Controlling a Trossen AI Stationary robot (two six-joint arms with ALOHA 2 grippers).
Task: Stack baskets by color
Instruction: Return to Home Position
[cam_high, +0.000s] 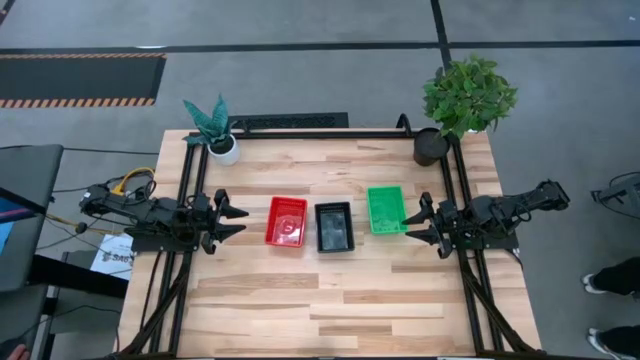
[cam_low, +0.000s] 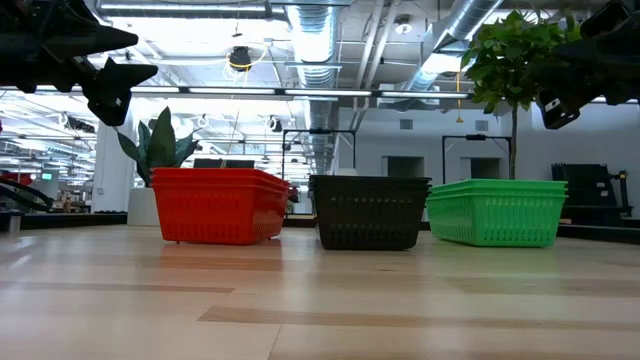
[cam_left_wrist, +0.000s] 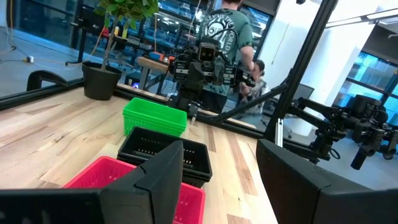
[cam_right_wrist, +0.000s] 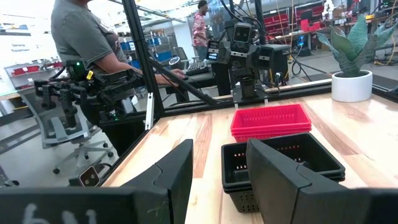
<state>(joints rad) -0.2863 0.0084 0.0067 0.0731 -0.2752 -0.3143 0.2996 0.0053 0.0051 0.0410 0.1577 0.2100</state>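
Note:
Three basket stacks stand in a row mid-table, bottoms on the wood: red baskets (cam_high: 286, 221) (cam_low: 218, 204) at the left, black baskets (cam_high: 334, 226) (cam_low: 368, 211) in the middle, green baskets (cam_high: 386, 210) (cam_low: 497, 211) at the right. My left gripper (cam_high: 238, 220) hovers open at the table's left edge, pointing level at the red stack, apart from it. My right gripper (cam_high: 415, 226) hovers open at the right edge, just short of the green stack. In the wrist views the fingers (cam_left_wrist: 217, 180) (cam_right_wrist: 221, 180) have nothing between them.
A spiky plant in a white pot (cam_high: 218, 133) stands at the far left corner, a leafy plant in a black pot (cam_high: 455, 105) at the far right. Black frame rails (cam_high: 320, 133) run along the far edge and both sides. People show beyond the table in the wrist views.

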